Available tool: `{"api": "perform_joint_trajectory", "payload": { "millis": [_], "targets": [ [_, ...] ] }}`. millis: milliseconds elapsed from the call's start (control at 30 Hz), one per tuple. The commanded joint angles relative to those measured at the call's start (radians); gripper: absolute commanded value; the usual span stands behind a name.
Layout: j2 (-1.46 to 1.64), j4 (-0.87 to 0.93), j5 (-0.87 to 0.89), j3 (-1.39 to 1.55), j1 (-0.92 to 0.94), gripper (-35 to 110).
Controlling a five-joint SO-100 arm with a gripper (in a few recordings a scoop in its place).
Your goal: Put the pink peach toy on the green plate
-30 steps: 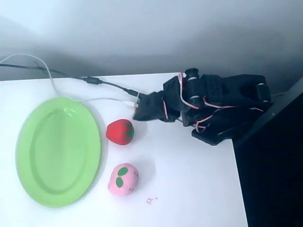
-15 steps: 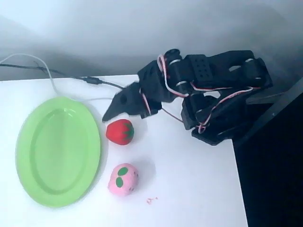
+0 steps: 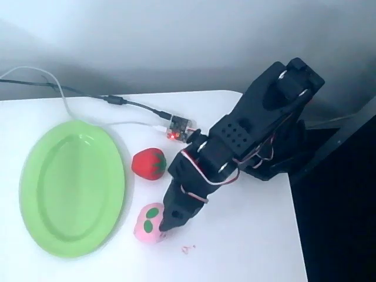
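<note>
In the overhead view the black arm reaches from its base at the right edge of the picture down and to the left. Its links are stretched out in one diagonal line, with red and white wires running along the joints. The tool (image 3: pixel 167 222) is at the lower end, pointing down-left. Whether its jaws are open or shut is unclear.

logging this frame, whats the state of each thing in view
pink peach toy: on the table beside the plate, gripper tip over its right side
green plate: flat on the table, nothing on it
red strawberry toy: on the table, untouched
gripper: lowered at the peach, open or shut unclear
small circuit board: red light on
</note>
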Motion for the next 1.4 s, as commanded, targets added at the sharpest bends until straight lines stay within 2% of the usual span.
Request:
{"api": "perform_joint_trajectory", "payload": {
  "millis": [0,200,600,733,833,900,1167,1367],
  "targets": [
    [-0.071,-0.08,0.015,-0.006,-0.015,44],
    [-0.215,-0.143,0.009,-0.094,-0.014,48],
    [-0.465,-0.23,-0.011,-0.189,-0.018,43],
    [-0.523,-0.23,-0.014,-0.195,-0.025,27],
    [-0.552,-0.225,-0.023,-0.193,-0.026,0],
    [-0.557,-0.225,-0.018,-0.193,-0.026,0],
    [-0.393,-0.209,-0.055,-0.153,-0.015,0],
    [-0.083,-0.143,-0.241,-0.152,0.187,0]
  ]
}}
